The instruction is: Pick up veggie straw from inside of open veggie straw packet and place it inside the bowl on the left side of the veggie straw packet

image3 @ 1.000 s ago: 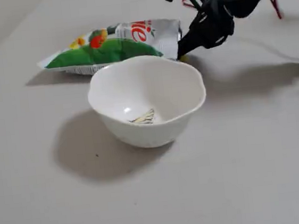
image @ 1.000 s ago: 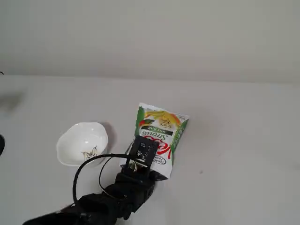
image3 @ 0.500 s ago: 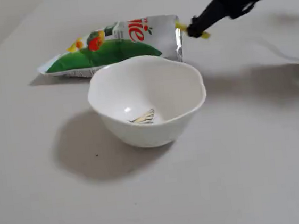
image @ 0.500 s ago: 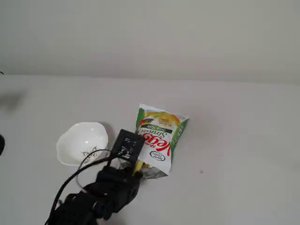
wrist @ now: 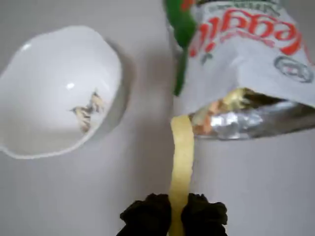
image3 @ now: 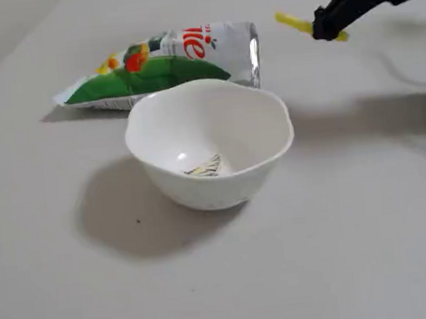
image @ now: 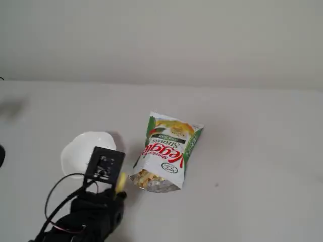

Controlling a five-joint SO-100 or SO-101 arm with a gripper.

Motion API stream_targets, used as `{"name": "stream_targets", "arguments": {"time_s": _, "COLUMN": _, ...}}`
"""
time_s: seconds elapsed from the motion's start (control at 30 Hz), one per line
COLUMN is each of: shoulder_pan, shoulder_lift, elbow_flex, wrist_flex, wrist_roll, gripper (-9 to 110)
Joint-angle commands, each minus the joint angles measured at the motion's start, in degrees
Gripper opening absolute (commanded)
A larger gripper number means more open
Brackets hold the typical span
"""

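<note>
My gripper [wrist: 174, 216] is shut on a pale-yellow veggie straw [wrist: 181, 162], held in the air just outside the packet's mouth. The white-and-green veggie straw packet [image: 166, 151] lies flat, its open foil mouth [wrist: 246, 118] showing several more straws. In a fixed view the straw [image3: 294, 23] sticks out of the black gripper [image3: 328, 25] above the table, right of the packet [image3: 157, 66]. The white bowl [wrist: 29, 118] with a leafy drawing stands left of the packet in the wrist view; nothing lies in it. It also shows in both fixed views [image: 75, 148] [image3: 207, 107].
The arm's black body and cables [image: 86, 212] fill the lower left of a fixed view, next to the bowl. The pale table [image: 252, 151] stretches to the right of the packet, with a wall behind.
</note>
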Motion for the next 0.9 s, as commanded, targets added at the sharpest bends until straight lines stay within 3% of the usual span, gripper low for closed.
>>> {"name": "stream_targets", "arguments": {"time_s": 0.0, "shoulder_pan": -5.2, "shoulder_lift": -8.0, "elbow_flex": -6.2, "wrist_flex": -6.0, "wrist_roll": 4.8, "gripper": 0}}
{"name": "stream_targets", "arguments": {"time_s": 0.43, "shoulder_pan": -18.5, "shoulder_lift": -46.1, "elbow_flex": -36.4, "wrist_flex": -13.9, "wrist_roll": 15.2, "gripper": 0}}
{"name": "stream_targets", "arguments": {"time_s": 0.87, "shoulder_pan": -18.5, "shoulder_lift": -66.9, "elbow_flex": -47.5, "wrist_flex": -21.1, "wrist_roll": 15.7, "gripper": 2}}
